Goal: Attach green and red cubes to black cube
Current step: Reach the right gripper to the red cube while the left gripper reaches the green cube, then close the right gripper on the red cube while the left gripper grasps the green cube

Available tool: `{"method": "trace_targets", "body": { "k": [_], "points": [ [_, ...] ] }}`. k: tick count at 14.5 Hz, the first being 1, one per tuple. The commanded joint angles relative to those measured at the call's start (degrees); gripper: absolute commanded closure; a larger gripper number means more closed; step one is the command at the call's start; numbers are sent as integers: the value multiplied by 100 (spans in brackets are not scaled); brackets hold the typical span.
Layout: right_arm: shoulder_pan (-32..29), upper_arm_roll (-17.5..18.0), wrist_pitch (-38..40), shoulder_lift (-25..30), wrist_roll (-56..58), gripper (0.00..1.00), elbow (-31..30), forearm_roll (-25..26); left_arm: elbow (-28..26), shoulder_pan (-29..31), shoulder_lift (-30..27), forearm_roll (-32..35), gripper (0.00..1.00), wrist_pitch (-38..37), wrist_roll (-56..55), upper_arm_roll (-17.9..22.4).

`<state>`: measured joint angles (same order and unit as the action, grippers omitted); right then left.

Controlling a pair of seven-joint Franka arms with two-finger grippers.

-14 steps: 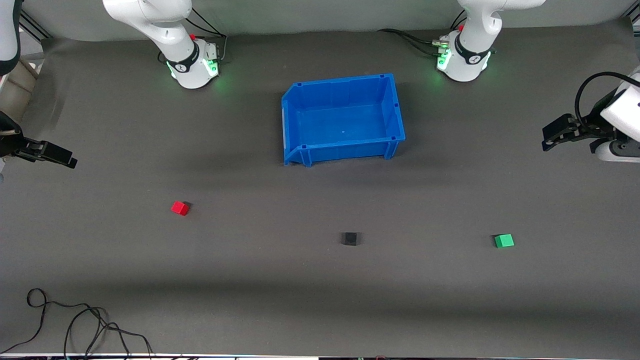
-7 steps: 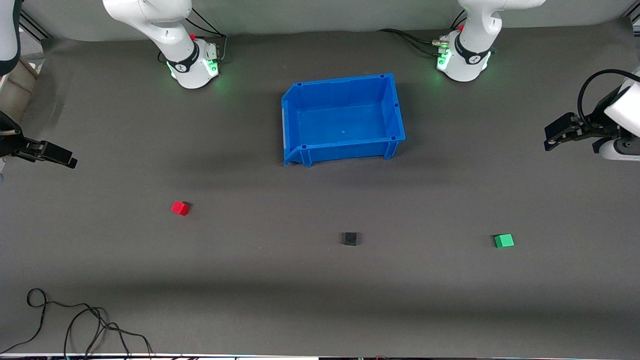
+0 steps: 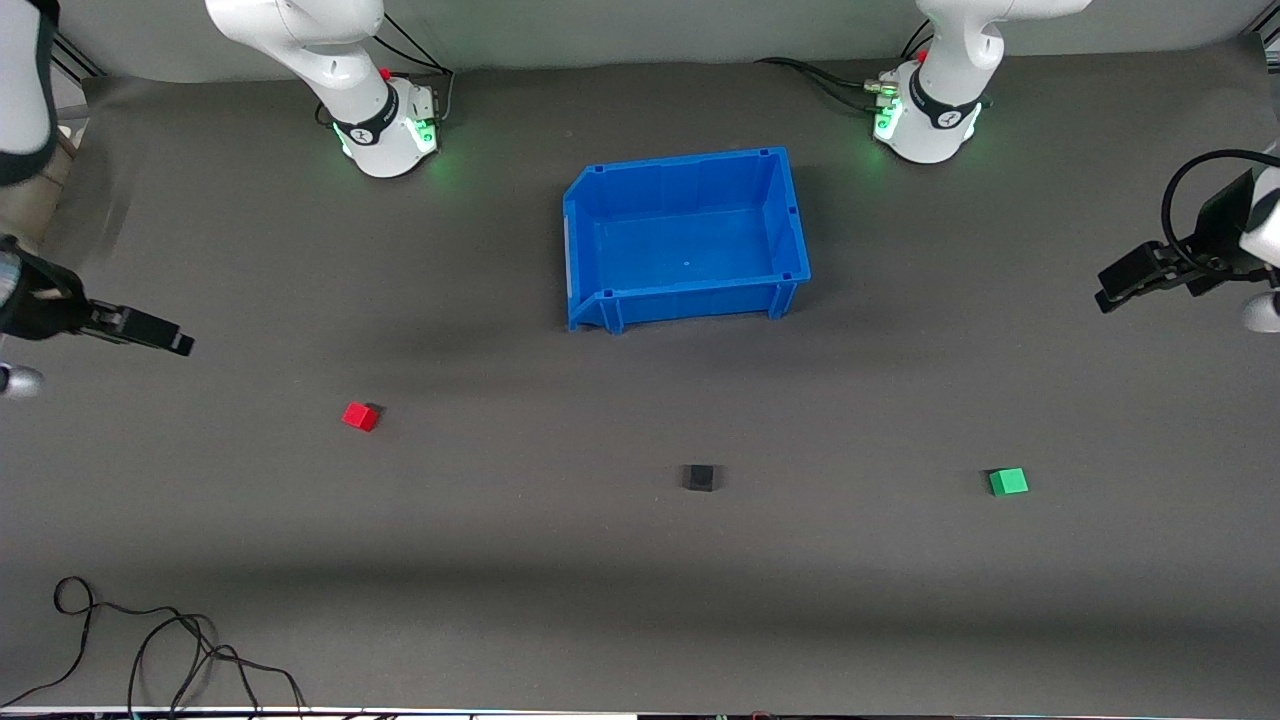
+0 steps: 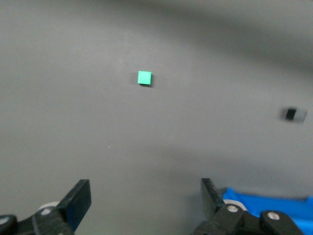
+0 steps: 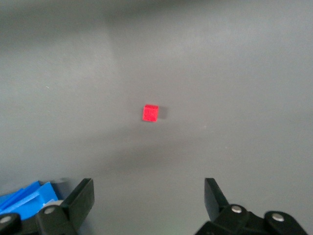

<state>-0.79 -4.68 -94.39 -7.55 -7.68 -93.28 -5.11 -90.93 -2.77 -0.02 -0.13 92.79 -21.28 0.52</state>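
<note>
Both grippers are up in the air with nothing in them. The left gripper [image 3: 1118, 284] sits at the left arm's end of the table, over bare mat, and most of its arm is cut off by the frame edge; its own wrist view shows the left gripper [image 4: 145, 200] with fingers spread wide, only the finger [image 4: 78, 199] tips visible. The right gripper [image 3: 165, 335] hangs over the mat at the right arm's end, arm also mostly cropped, and the right gripper [image 5: 149, 198] is likewise spread wide apart in its wrist view. Going outward: the red cube [image 3: 359, 416] sits on the mat nearest the right gripper, closer to the front camera than it, also seen as red cube [image 5: 150, 113]. The green cube [image 3: 1008, 482] lies toward the left arm's end, clear in the wrist shot as green cube [image 4: 144, 78]. The black cube [image 3: 700, 477] sits between the two, well apart from both, pretty hard to pick out against the dark mat, and it's just a smeared blob as black cube [image 4: 291, 114]. A blue bin [image 3: 686, 291] stands mid-table, farther from the camera than the cubes; only corners of it peek into the wrist views. Some loose black cable [image 3: 150, 640] trails off the frame's edge.
</note>
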Motion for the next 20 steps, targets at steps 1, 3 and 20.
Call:
{"method": "trace_targets", "body": {
  "k": [1, 3, 20],
  "points": [
    [-9, 29, -770, -300, -137, 0, -644, -104, 373, -13, 361, -14, 0, -33, -1934, 27],
    [-9, 29, -1788, -326, -190, 0, -1391, -113, 725, 118, 687, -40, 0, -59, -3236, 18],
    [492, 64, -4771, -2083, -858, 0, -2379, -1018, 718, 1929, 2699, -2237, 0, 818, -4385, 18]
  ]
}}
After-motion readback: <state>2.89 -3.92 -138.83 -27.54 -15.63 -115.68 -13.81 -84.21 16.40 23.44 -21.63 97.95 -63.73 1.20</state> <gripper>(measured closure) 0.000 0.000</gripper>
